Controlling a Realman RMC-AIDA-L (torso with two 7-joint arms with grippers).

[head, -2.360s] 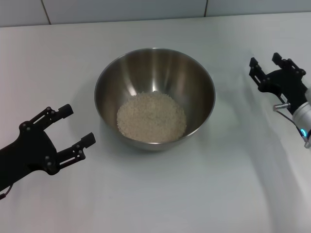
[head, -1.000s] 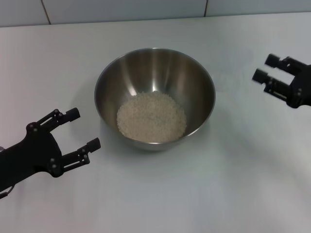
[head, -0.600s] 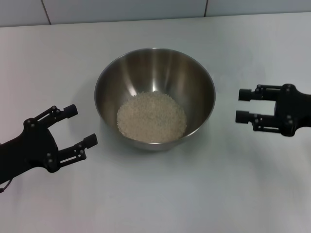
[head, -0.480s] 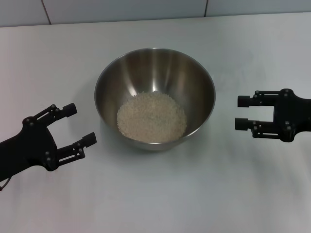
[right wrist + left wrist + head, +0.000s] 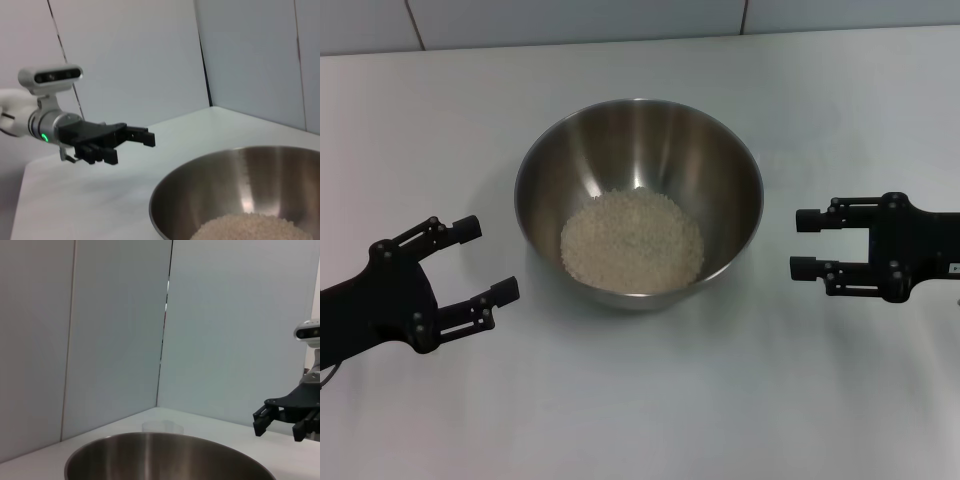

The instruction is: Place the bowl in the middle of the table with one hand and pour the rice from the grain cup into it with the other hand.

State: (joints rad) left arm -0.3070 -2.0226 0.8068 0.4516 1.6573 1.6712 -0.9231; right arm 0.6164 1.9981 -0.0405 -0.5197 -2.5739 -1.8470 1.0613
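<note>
The steel bowl (image 5: 720,165) stands in the middle of the white table (image 5: 640,400) with a pale mound of rice (image 5: 632,240) in its bottom. My left gripper (image 5: 488,258) is open and empty, left of the bowl and apart from it. My right gripper (image 5: 802,243) is open and empty, right of the bowl, fingers pointing at it with a small gap. The head view does not show the grain cup. In the left wrist view a small clear cup (image 5: 162,427) stands on the table beyond the bowl's rim (image 5: 165,442).
A tiled wall (image 5: 570,20) runs along the table's far edge. The right wrist view shows the bowl (image 5: 200,195), the rice (image 5: 250,227) and my left gripper (image 5: 132,147) beyond it. The left wrist view shows my right gripper (image 5: 280,422) past the bowl.
My right gripper has come from the far right, turned and moved in towards the bowl's right side, staying open. My left gripper has barely moved. Bowl and rice are unchanged.
</note>
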